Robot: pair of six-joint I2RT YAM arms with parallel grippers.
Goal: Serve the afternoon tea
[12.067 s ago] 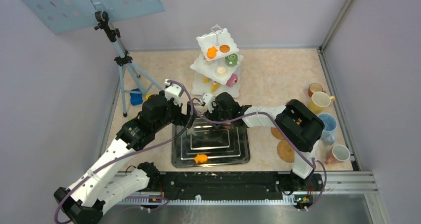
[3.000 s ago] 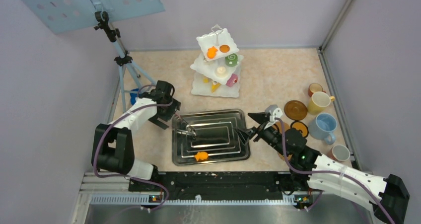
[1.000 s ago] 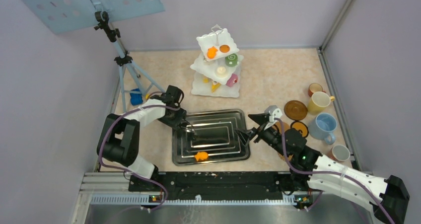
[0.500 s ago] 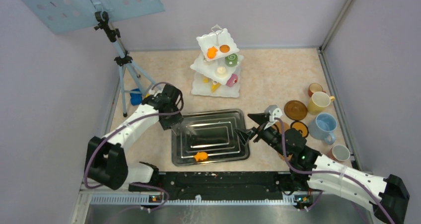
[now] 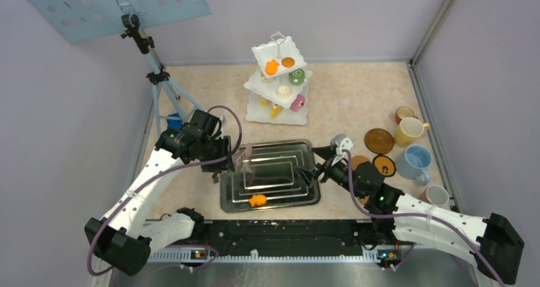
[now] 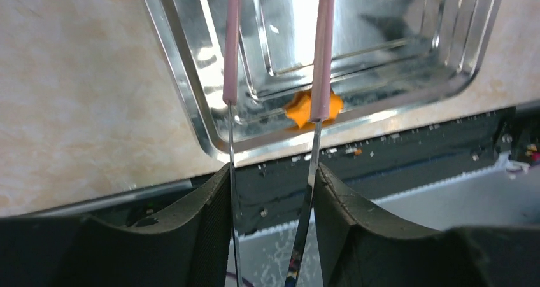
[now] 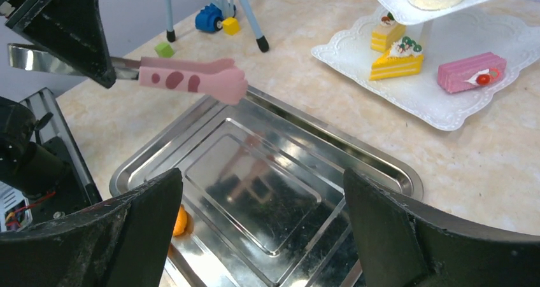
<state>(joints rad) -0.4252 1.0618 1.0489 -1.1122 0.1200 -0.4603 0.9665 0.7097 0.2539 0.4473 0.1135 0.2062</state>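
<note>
My left gripper (image 6: 274, 169) is shut on the steel arms of the pink tongs (image 6: 325, 45). It holds them above the left part of the steel tray (image 5: 307, 195). The tong tips stand apart, behind an orange pastry (image 6: 299, 110) lying at the tray's near edge (image 5: 257, 201). My right gripper (image 7: 263, 179) is open and empty, high over the tray's right side (image 5: 312, 171). The white three-tier stand (image 5: 280, 77) behind the tray carries several pastries. Four mugs stand at the right: brown (image 5: 403, 114), yellow (image 5: 411, 131), blue (image 5: 417, 160), grey (image 5: 436, 196).
Brown coasters (image 5: 379, 140) lie between the tray and the mugs. A tripod (image 5: 159, 83) with a blue perforated board stands at the back left. A small blue toy (image 7: 209, 20) and small blocks sit near its feet. Walls close the table on three sides.
The left arm has pulled back and raised the tongs off the tray floor, squeezing their arms closer together. The right gripper has edged a little left towards the tray, still open.
</note>
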